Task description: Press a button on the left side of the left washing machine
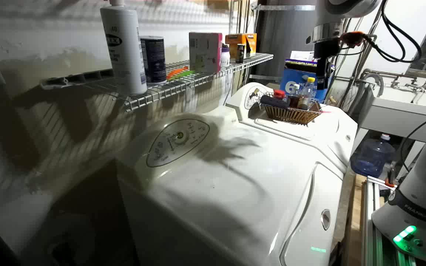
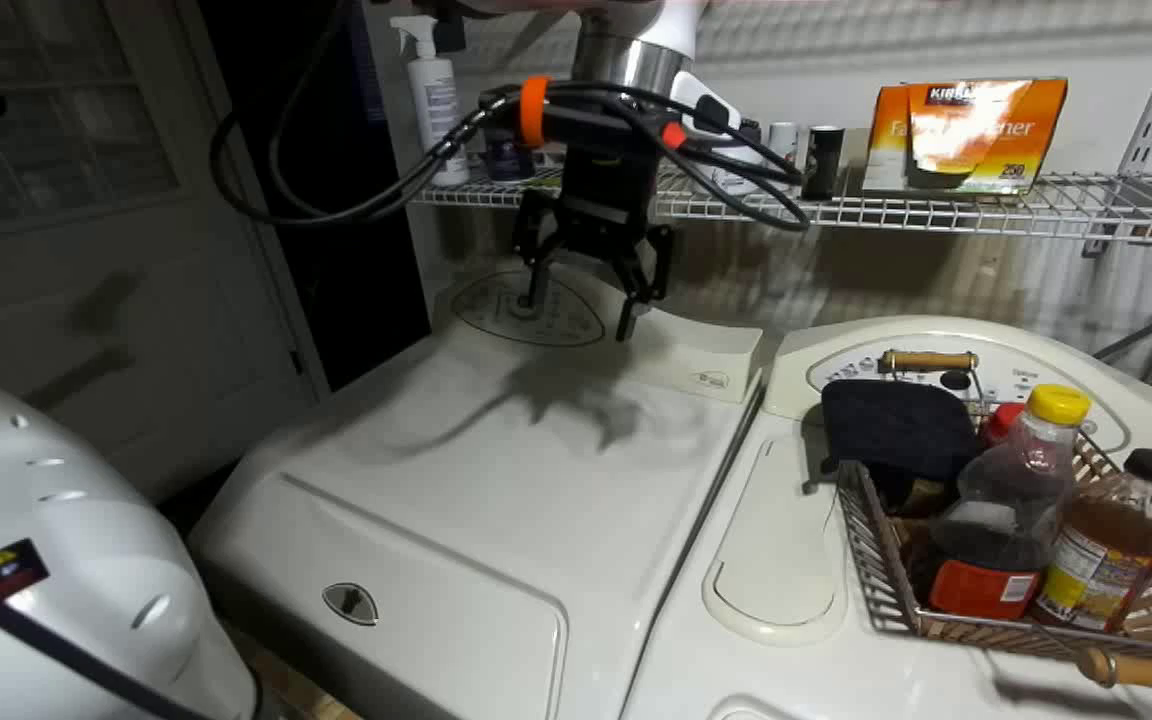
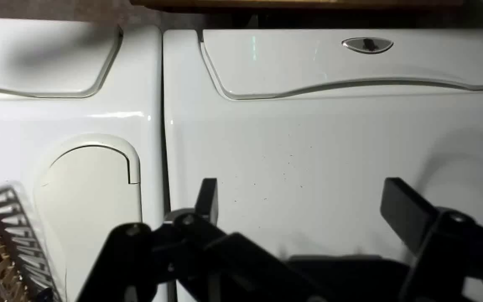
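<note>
The left washing machine is glossy white with a curved top, and it shows in both exterior views (image 1: 235,192) (image 2: 416,450) and in the wrist view (image 3: 329,138). Its oval control panel (image 1: 176,144) has thin grey markings and a round dial; in an exterior view the same panel (image 2: 491,315) is partly behind a finger. Single buttons are too small to make out. The panel is out of the wrist view. My gripper (image 2: 581,312) hangs above this machine, fingers down, its shadow on the lid. In the wrist view the gripper (image 3: 302,201) is open and empty, fingers wide apart.
A second white appliance (image 2: 686,670) stands beside it across a narrow gap. It bears a wire basket (image 2: 881,560) with bottles and a black cloth item (image 2: 896,430). A wire shelf (image 1: 154,98) with boxes and bottles runs along the wall above the panels. Cables (image 2: 376,205) loop from the wrist.
</note>
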